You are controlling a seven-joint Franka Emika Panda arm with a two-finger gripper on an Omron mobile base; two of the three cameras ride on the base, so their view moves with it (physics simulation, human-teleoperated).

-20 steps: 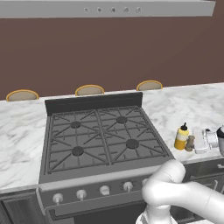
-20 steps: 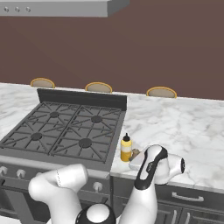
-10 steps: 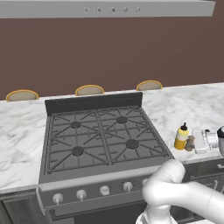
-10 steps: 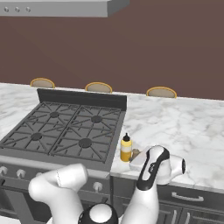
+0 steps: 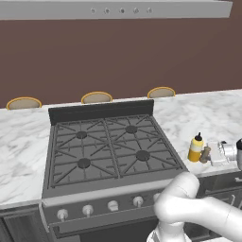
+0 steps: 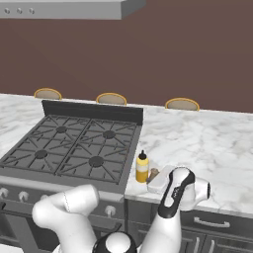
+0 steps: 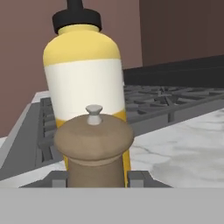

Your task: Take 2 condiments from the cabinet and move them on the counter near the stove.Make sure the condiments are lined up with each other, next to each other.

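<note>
We have the pepper mill (image 7: 93,146) right in front of us in the hand view, its brown knobbed head up close and its lower body cut off by the bottom of that view. Our fingers (image 7: 137,179) pinch it from either side; we see just their grey tips flanking the mill's neck. In the left base view the mill (image 5: 205,154) is a small brown shape half hidden by the gripper (image 5: 211,154), and in the right base view the mill (image 6: 153,174) peeks out at the gripper's (image 6: 157,181) nine o'clock edge.

Directly behind the mill stands the yellow squeeze bottle (image 7: 85,83), upright, its dark nozzle clipped by the top of the hand view. From the right base view the bottle (image 6: 142,168) sits just beside the mill, at its nine o'clock, on the marble desk (image 6: 212,143) close to the stove's right edge. Whether the mill's base touches the desk we cannot tell.

Count so far: two condiments, one bottle and one mill. The stove (image 5: 111,146) shows four burners under black grates, and five round knobs (image 5: 113,205) along its steel front, with the arm hiding the stretch past them. Beyond the desk, three tan rounded chair backs (image 5: 96,97) poke up, their lower parts hidden.
</note>
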